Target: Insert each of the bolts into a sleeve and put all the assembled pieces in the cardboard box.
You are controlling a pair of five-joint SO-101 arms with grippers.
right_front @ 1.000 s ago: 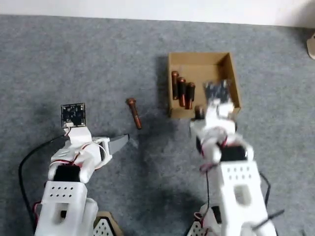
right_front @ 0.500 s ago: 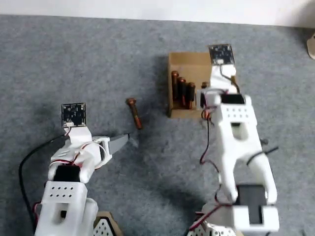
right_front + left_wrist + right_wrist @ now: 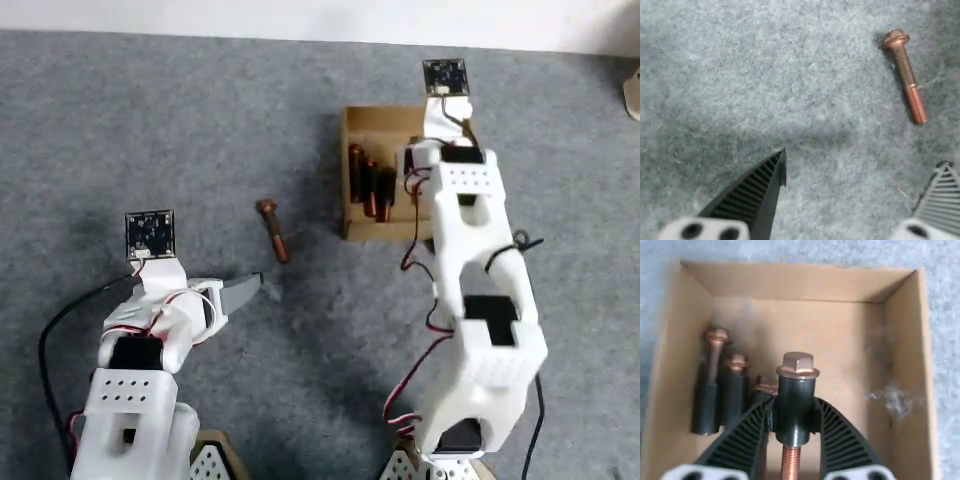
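Note:
The cardboard box (image 3: 352, 122) stands at the back right of the grey carpet. Three assembled bolt-and-sleeve pieces (image 3: 368, 182) lie along its left wall, also visible as assembled pieces (image 3: 722, 390) in the right wrist view. My right gripper (image 3: 792, 432) hangs over the cardboard box (image 3: 900, 340), shut on a black sleeve with a copper bolt (image 3: 796, 395) through it. A bare copper bolt (image 3: 272, 230) lies on the carpet left of the box. My left gripper (image 3: 250, 286) sits open just short of that bolt (image 3: 905, 75), with nothing between its fingers.
Black square marker plates top each arm: left marker (image 3: 149, 233), right marker (image 3: 445, 76). The right arm (image 3: 470, 280) stretches over the carpet in front of the box. Open carpet (image 3: 150, 120) lies to the left and behind.
The right arm has stretched forward from the box's front edge to over its inside, carrying the sleeved bolt. The left arm and the loose bolt have stayed put.

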